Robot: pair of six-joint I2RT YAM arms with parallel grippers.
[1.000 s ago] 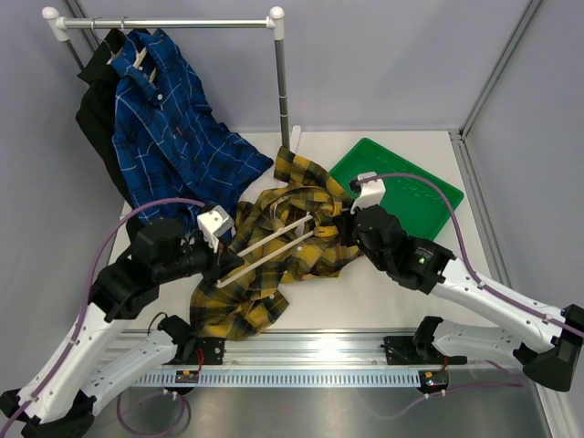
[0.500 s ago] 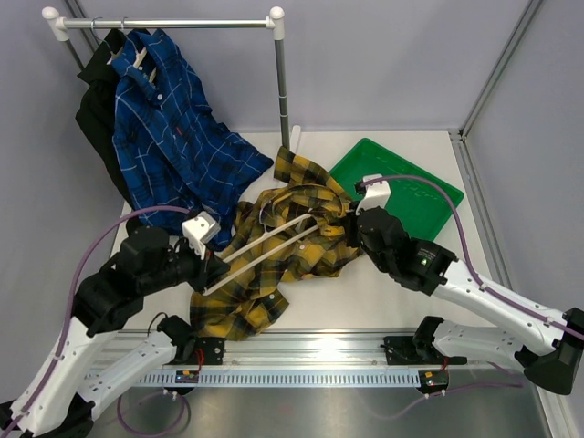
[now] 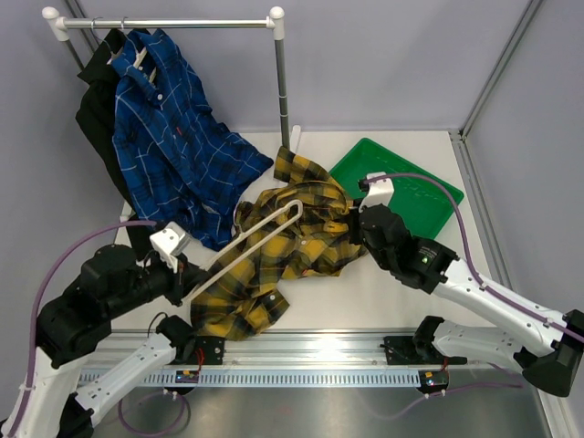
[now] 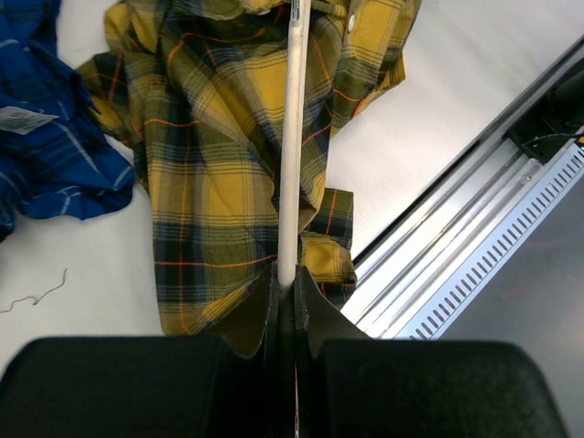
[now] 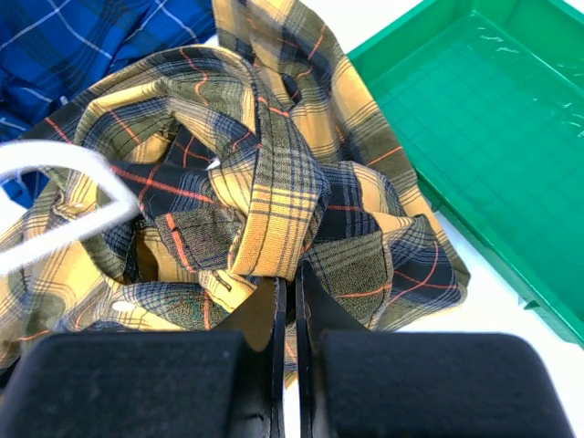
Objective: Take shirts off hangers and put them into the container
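Observation:
The yellow plaid shirt (image 3: 274, 260) lies crumpled on the table. My left gripper (image 3: 189, 274) is shut on one end of a white hanger (image 3: 260, 235), which slants up across the shirt, its far corner near the collar. In the left wrist view the hanger bar (image 4: 294, 137) runs straight out from the left gripper (image 4: 292, 278) over the plaid shirt (image 4: 210, 173). My right gripper (image 3: 352, 228) is shut on a fold of the plaid shirt (image 5: 274, 182) next to the green container (image 3: 415, 196). The blue shirt (image 3: 173, 137) and the black shirt (image 3: 94, 109) hang on the rail.
The metal rail (image 3: 164, 23) with white caps stands at the back left, its post (image 3: 283, 82) just behind the plaid shirt. The blue shirt's hem drapes onto the table. A grooved aluminium bar (image 3: 310, 351) runs along the near edge. Grey walls close in both sides.
My left arm has pulled back toward the near left with the hanger, drawing it out of the plaid shirt. The right gripper has kept its hold on the fabric, almost still.

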